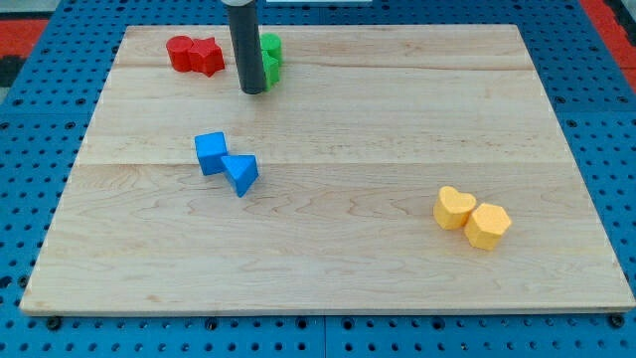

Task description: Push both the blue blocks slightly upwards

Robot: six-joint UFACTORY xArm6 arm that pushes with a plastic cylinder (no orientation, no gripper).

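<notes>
My tip (252,90) stands near the board's top edge, at about twelve o'clock from the two blue blocks and well apart from them. It is a bare rod end with nothing to spread or pinch, and it touches no blue block. It sits just beside the green blocks (269,56), which it partly hides, so I cannot tell the front one's shape or whether the rod touches them.

The blue cube (210,153) and the blue triangular block (240,173) lie left of the board's middle, touching or very nearly so, with the triangular one at roughly four o'clock from the cube. Judging by this, the push has not begun: both blues lie around mid-height on the wooden board (397,119) and the tip is on the wrong side of them. To drive them toward twelve o'clock it would need to come round to about six o'clock of the pair, then press each one, or both together, a short way up.

The pair's long axis runs from ten o'clock to four o'clock. The cube is turned slightly off square to the board edges. The triangular block points its narrow corner toward about six o'clock, with another corner toward the cube.

Elsewhere, two red blocks (195,55) sit at the top left, and a yellow heart (454,207) with a yellow hexagonal block (488,225) lies at lower right.
</notes>
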